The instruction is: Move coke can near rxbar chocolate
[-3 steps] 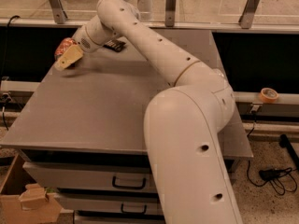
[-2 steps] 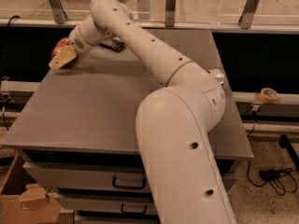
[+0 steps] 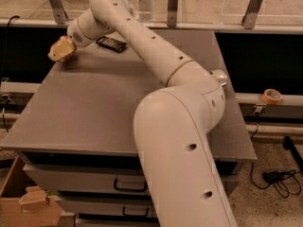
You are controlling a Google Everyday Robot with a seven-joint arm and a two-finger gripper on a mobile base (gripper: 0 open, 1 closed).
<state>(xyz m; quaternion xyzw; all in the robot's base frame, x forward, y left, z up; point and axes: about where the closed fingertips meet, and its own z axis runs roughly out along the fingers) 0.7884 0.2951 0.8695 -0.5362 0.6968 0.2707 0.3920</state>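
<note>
There is one claw in the upper left of the frame, and one counter. One rxbar chocolate lies at the top. One roll of tape is at the right. Two drawer handles and one cardboard box are at the bottom.

The bench is topped with a smooth, matt grey surface. The arm is cased in smooth off-white plastic with a soft sheen. The gripper, at the far left of the bench, is covered in dull tan material. The rxbar chocolate is wrapped in dark, faintly glossy film. A matt brown cardboard box is seen near left.
</note>
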